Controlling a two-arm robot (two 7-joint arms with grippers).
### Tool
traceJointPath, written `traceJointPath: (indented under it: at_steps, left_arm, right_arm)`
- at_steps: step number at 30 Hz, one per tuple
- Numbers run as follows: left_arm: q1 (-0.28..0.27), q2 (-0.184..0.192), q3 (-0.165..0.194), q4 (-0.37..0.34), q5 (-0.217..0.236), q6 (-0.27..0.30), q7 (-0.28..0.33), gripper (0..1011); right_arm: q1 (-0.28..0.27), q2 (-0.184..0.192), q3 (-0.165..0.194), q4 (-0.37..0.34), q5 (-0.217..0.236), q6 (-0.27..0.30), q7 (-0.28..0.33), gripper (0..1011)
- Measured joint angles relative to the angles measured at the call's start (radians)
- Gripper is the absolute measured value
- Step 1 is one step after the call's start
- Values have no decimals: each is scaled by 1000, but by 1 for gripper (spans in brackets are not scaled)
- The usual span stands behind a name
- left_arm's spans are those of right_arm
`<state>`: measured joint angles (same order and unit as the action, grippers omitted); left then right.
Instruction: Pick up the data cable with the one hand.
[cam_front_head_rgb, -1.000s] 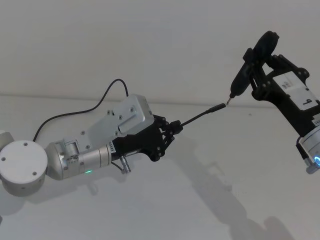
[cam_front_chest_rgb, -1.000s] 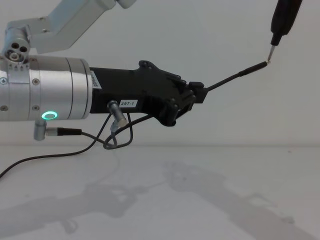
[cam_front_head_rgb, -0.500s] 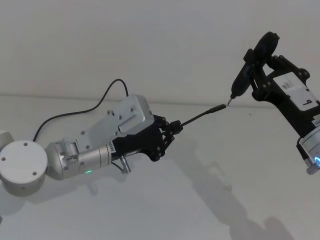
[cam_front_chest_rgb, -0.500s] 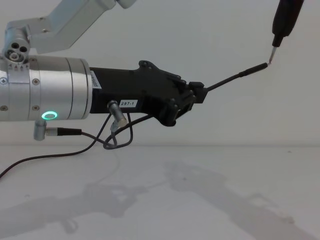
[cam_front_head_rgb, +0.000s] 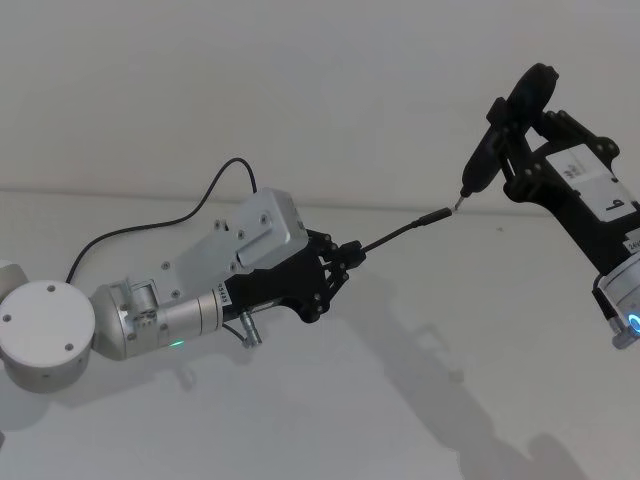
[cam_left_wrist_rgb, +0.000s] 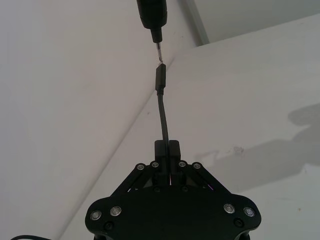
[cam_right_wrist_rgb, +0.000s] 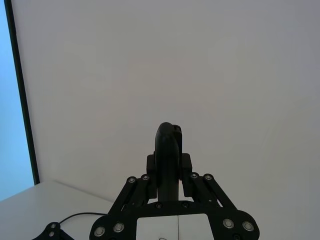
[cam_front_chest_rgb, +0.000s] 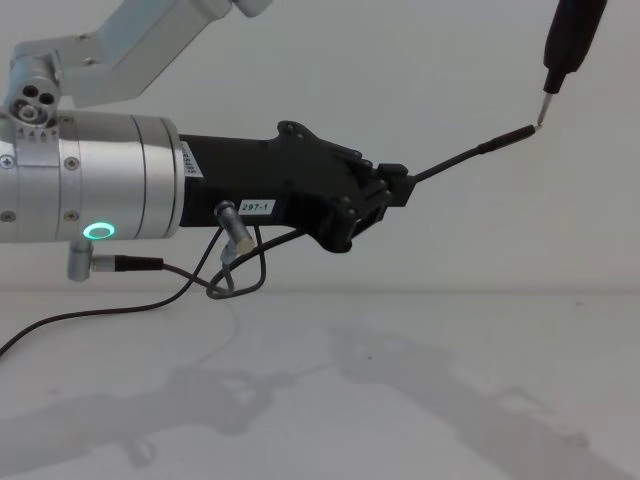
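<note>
the left end effector (cam_front_head_rgb: 348, 254) is clamped on the data cable (cam_front_head_rgb: 398, 233), held in the air above the white tabletop (cam_front_head_rgb: 330, 420). the cord looks light and limp, so the hold sits best on the short stretch just behind its thicker plug, which juts toward 2 o'clock from the fingertips. at the upper right in the head view the right end effector (cam_front_head_rgb: 505, 130) grips a slim black tool (cam_front_head_rgb: 490, 145), whose pin tip seems to touch the plug's end.

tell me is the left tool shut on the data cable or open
Shut: the left tool pinches the data cable between its fingers, holding it above the table.
</note>
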<state>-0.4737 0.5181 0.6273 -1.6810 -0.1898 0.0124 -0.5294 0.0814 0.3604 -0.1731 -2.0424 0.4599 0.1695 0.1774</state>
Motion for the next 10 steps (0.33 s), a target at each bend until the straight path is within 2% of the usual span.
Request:
traceJointPath:
  at_steps: [10]
  left_arm:
    - [0,0,0,0,0,0,0,40]
  right_arm:
    - [0,0,0,1,1,-1,1,268]
